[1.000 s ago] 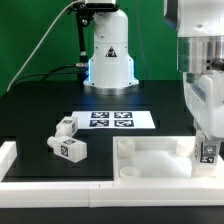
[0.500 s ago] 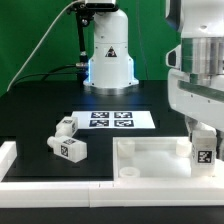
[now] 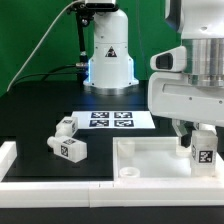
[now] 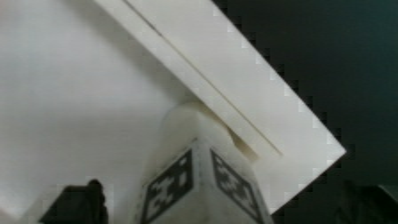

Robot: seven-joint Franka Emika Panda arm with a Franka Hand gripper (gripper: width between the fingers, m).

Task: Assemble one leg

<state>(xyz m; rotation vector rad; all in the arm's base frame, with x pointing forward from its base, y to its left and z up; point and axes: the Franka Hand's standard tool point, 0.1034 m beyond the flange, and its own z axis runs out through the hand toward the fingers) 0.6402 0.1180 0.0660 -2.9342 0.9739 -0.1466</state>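
Observation:
A leg, a short white peg with black-and-white tags, stands upright at the corner of the large white rimmed panel on the exterior view's right. My gripper hangs just above it, open, its fingers on either side of the peg's top and apart from it. In the wrist view the leg rises between the two dark fingertips, with clear gaps on both sides of it. The panel fills the picture behind it. The gripper holds nothing.
Two more legs lie on the black table at the exterior view's left. The marker board lies in the middle, before the robot's base. A white rail borders the front left.
The gripper has opened and let go of the leg. The leg stays standing at the panel's corner.

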